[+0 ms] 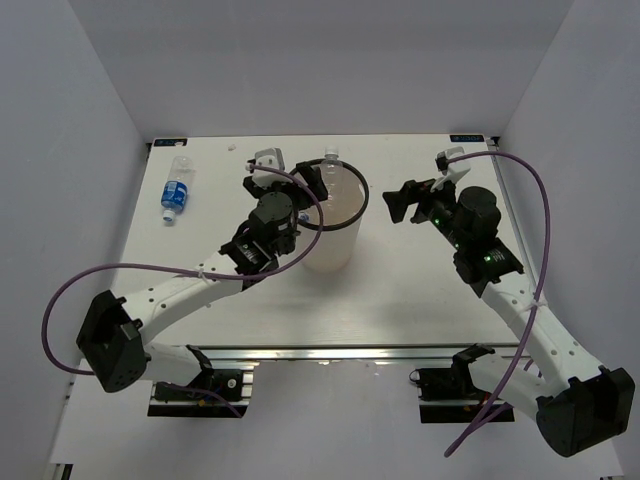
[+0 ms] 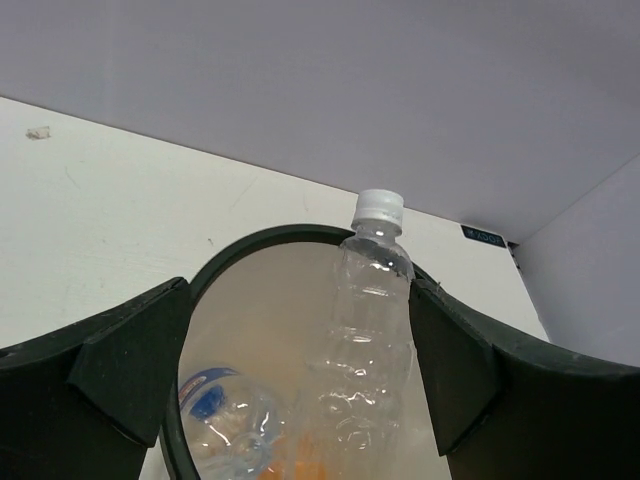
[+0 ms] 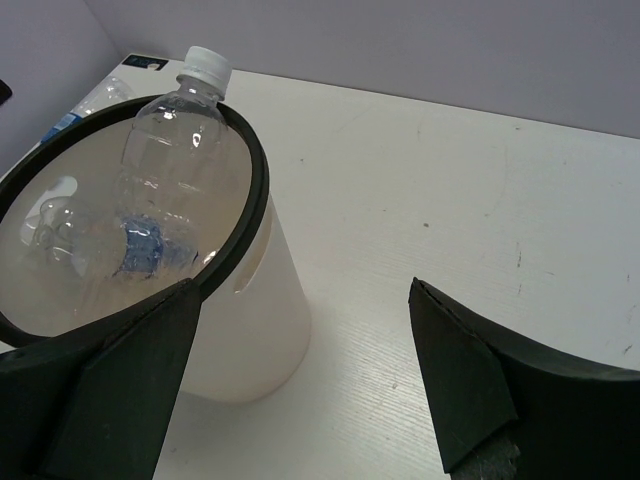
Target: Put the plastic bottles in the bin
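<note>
The left jaws and right jaws are open, holding nothing; a clear white-capped plastic bottle (image 2: 375, 320) stands inside the tall translucent black-rimmed bin (image 1: 330, 255) (cap above rim); a blue-labelled clear bottle (image 1: 176, 195) lies on the white table (image 1: 400, 290), well apart.

- Overhead view: the left hand (image 1: 300, 185) and its arm cover the near-left part of the bin (image 1: 335, 250). The other contents cannot be made out. The cap and upper part of the clear bottle (image 1: 331, 154) show, at the far rim.
- Overhead view: the label print on the bottle lying outside the bin (image 1: 176, 190) is too small to read.
- Left wrist view: the right finger hides the right side of the bin's rim, and the lower edge cuts off its near part.
- Left wrist view: the lower edge cuts off the clear bottle's base and the blue-labelled bottle (image 2: 215, 400). The orange patch (image 2: 300, 470) is too small to identify.
- Left wrist view: the print on the corner sticker (image 2: 485, 237) is unreadable.
- Right wrist view: the left edge cuts off the bin, and the rim hides most of the bottle lying outside the bin.
</note>
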### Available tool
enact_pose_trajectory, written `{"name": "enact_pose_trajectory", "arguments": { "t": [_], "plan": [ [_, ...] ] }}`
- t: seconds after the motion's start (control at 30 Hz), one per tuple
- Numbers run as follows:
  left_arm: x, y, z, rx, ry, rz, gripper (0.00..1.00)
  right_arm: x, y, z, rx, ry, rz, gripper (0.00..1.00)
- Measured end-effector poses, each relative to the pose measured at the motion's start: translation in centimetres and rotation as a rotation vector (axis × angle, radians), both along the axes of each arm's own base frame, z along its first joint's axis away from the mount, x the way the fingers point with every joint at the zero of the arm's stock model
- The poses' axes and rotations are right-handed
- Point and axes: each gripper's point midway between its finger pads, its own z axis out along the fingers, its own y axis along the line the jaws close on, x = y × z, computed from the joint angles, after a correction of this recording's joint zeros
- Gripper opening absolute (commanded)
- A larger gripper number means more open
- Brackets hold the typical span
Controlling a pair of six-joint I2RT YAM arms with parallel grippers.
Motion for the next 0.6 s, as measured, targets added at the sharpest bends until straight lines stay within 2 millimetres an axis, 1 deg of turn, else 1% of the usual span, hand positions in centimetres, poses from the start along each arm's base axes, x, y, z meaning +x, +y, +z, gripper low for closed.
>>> {"name": "enact_pose_trajectory", "arguments": {
  "t": [0.13,0.2,0.27,0.3,0.4,0.5,0.6],
  "plan": [
    [0.0,0.6,1.4,0.016,0.007,0.026,0.98,0.0,0.1,-0.1,0.000,0.003,0.007,0.89],
    [0.1,1.3,2.2,0.023,0.009,0.043,0.98,0.0,0.2,-0.1,0.000,0.004,0.013,0.89],
    [0.5,2.4,2.8,0.030,0.014,0.064,0.98,-0.1,0.3,-0.1,0.001,0.004,0.019,0.89],
    [0.9,3.4,3.0,0.034,0.019,0.083,0.98,-0.1,0.3,-0.1,0.001,0.004,0.020,0.89],
    [2.5,6.8,3.6,0.047,0.035,0.153,0.98,-0.1,0.3,-0.1,0.001,0.004,0.021,0.89],
    [4.4,11.5,3.8,0.065,0.062,0.227,0.98,0.0,0.2,-0.1,0.000,0.005,0.017,0.89],
    [6.1,17.0,3.5,0.093,0.101,0.298,0.98,0.0,0.0,-0.1,0.000,0.005,0.012,0.89]
  ]
}}
